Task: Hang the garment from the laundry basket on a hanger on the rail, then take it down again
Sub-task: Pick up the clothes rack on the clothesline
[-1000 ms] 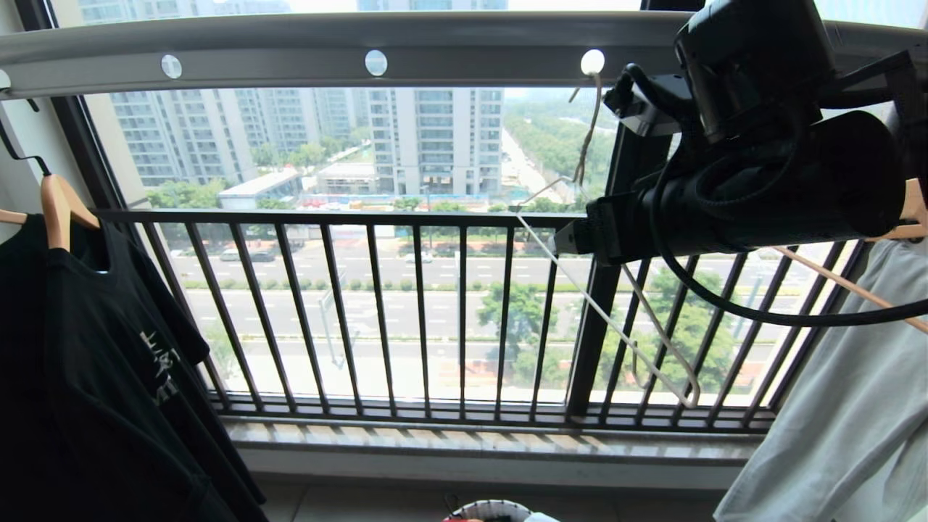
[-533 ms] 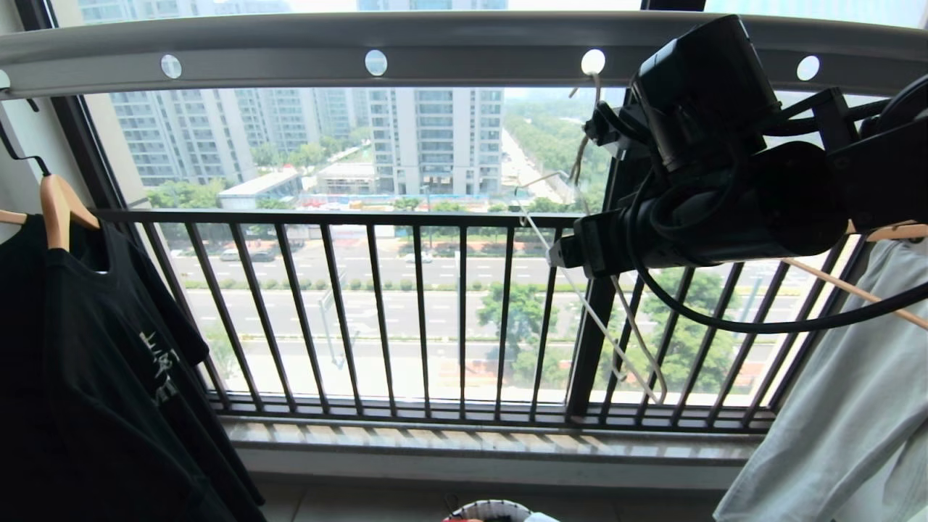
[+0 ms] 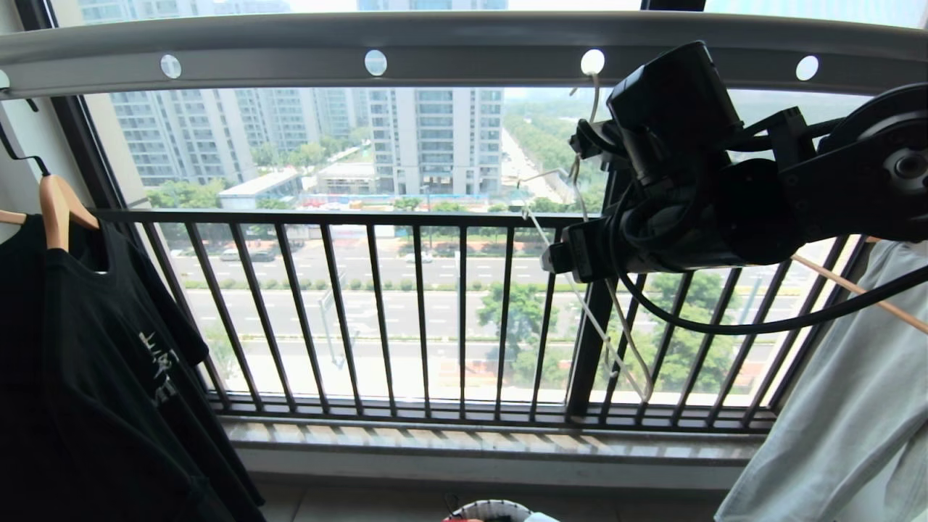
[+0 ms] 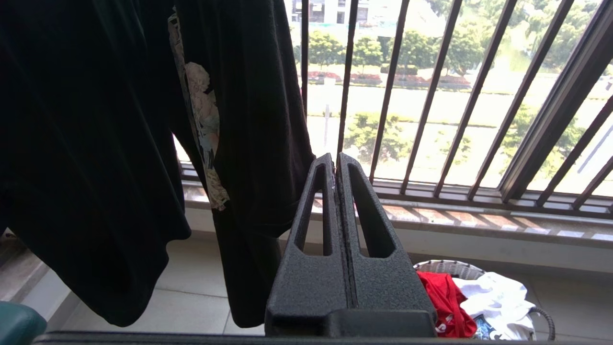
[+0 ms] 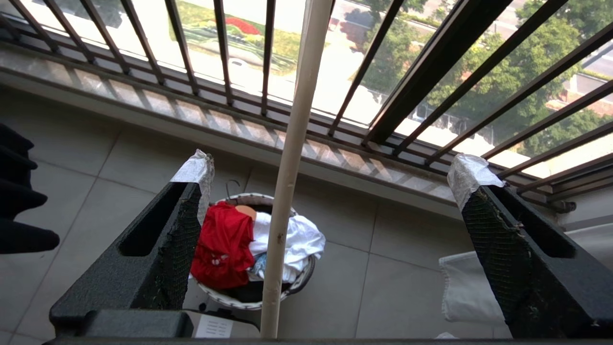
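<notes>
The pale wire hanger [image 3: 580, 304] hangs by its hook from a hole in the grey rail [image 3: 435, 51]. My right gripper [image 3: 558, 259] is raised beside it. In the right wrist view that gripper [image 5: 334, 171] is open wide, and one arm of the hanger [image 5: 292, 167] passes between the fingers without touching either. Far below, the red garment [image 5: 222, 247] lies crumpled in the laundry basket [image 5: 249, 299] on the floor. My left gripper [image 4: 335, 160] is shut and empty, beside the black T-shirt, well above the basket.
A black T-shirt [image 3: 94, 377] hangs on a wooden hanger [image 3: 58, 210] at the left, and a pale garment [image 3: 841, 420] hangs at the right. The black barred window railing [image 3: 362, 312] stands behind. A white T-shirt [image 5: 292, 244] shares the basket.
My right arm has moved left and a little down along the rail. The wire hanger has swung left with it, its lower corner now further left.
</notes>
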Motion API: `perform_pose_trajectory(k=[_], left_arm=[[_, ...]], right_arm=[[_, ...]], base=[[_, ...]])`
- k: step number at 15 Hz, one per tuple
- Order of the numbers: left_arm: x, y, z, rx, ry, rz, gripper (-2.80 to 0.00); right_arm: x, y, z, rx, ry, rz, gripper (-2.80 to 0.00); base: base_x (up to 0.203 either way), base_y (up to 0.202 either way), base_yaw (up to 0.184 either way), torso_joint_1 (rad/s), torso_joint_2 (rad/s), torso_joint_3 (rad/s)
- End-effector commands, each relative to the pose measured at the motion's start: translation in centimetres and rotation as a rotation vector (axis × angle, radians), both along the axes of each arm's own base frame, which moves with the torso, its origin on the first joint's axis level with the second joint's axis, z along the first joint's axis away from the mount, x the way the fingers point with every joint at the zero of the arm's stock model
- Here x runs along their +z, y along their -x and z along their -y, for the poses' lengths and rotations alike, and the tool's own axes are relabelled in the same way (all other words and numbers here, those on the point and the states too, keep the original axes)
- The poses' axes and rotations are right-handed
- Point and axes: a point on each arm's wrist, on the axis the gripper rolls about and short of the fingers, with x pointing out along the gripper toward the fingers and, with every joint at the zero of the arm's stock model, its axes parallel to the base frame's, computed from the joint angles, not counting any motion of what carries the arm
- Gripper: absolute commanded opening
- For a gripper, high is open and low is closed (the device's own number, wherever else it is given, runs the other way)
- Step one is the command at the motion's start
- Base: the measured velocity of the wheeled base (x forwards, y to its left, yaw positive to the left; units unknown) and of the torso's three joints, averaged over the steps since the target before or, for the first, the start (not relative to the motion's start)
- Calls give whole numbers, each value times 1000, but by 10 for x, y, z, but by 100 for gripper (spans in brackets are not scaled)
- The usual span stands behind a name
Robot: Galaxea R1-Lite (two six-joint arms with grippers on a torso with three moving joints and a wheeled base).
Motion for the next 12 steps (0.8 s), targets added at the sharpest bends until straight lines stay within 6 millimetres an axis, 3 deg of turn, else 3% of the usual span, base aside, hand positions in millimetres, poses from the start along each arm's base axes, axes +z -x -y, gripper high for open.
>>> perform_pose_trajectory(k=[1,2,12], left_arm=[[0,0,0,0,1,0,-280],[0,0,0,2,1,0,-280],[0,0,0,1,1,0,-280]], right_arm=[[0,1,0,-4,4,-2,0],[0,1,0,-4,4,-2,-280],[1,1,1,-19,24,10,-280]], base=[[0,0,0,0,0,0],[0,0,0,0,0,0],[0,0,0,0,0,0]])
